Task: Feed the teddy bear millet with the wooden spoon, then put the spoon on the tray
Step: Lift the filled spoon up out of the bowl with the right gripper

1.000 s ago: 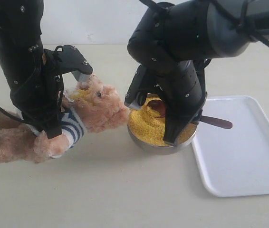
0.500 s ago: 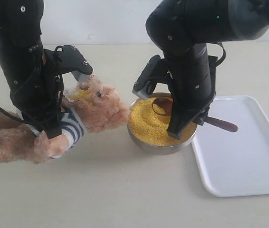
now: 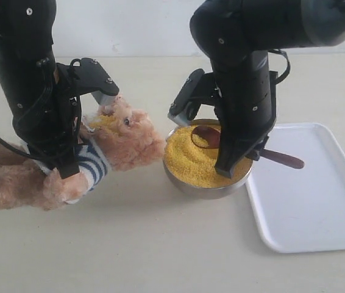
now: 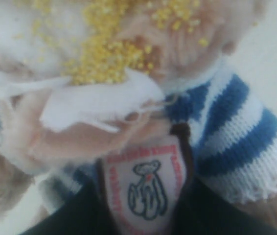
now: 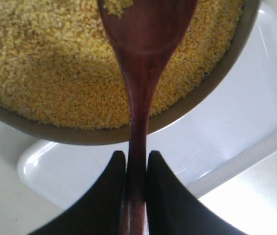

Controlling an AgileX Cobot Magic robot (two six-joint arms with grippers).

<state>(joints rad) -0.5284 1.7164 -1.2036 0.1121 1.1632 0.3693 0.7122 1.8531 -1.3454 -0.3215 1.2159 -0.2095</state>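
right claw [image 5: 136,156] | pointing down, clamping wooden spoon [image 5: 146,49] | over millet [image 5: 40,63]

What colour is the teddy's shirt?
The teddy bear wears a blue-and-white striped shirt, clearest in the left wrist view.

Soft, even light falls on the table [image 3: 160,259], with faint shadows under the metal bowl [image 3: 188,185]. The left wrist view blurs the teddy bear [image 4: 229,132] badly; the tray [image 5: 226,127] shows a mild sheen.
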